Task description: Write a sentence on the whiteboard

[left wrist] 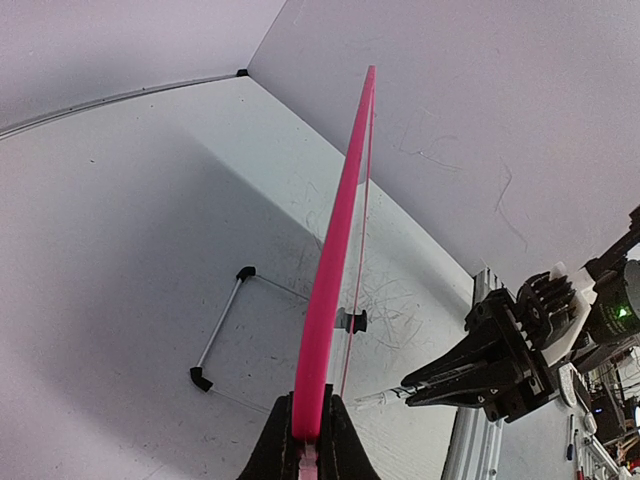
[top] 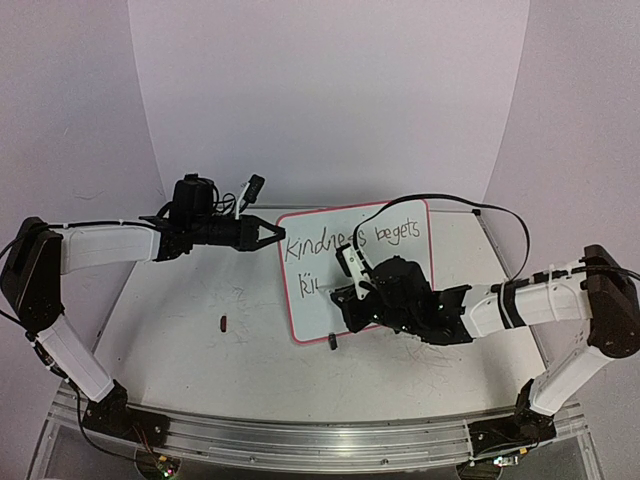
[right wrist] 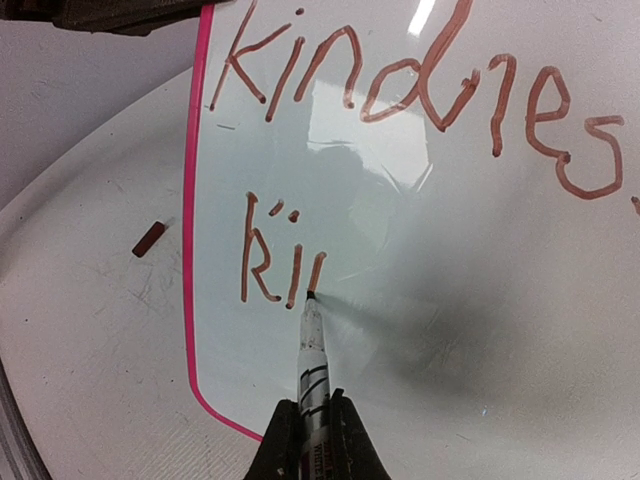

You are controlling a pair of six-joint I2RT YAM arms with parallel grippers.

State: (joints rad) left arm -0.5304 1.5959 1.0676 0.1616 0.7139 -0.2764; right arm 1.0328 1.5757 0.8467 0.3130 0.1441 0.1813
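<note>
As the left gripper (left wrist: pixel 310 405) pinched the whiteboard (top: pixel 287 290) by its pink frame, steadying it above the table (top: pixel 180 340), the right gripper (right wrist: pixel 312 405) clasped a marker (right wrist: pixel 312 350), tip on the board. The sentence (right wrist: pixel 400 90) was mid-word on its second line. Finishing "kindness" would need light, even strokes rightward. Counted: one board, one marker, two written lines, one small red piece (right wrist: pixel 148 239) beside the board.

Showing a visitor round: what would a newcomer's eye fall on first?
The small white board with a pink frame sits at centre, reading "kindness begets" in dark handwriting. The right tool presses a marker pen to an unfinished second line, while the left tool clamps the board's edge.
</note>
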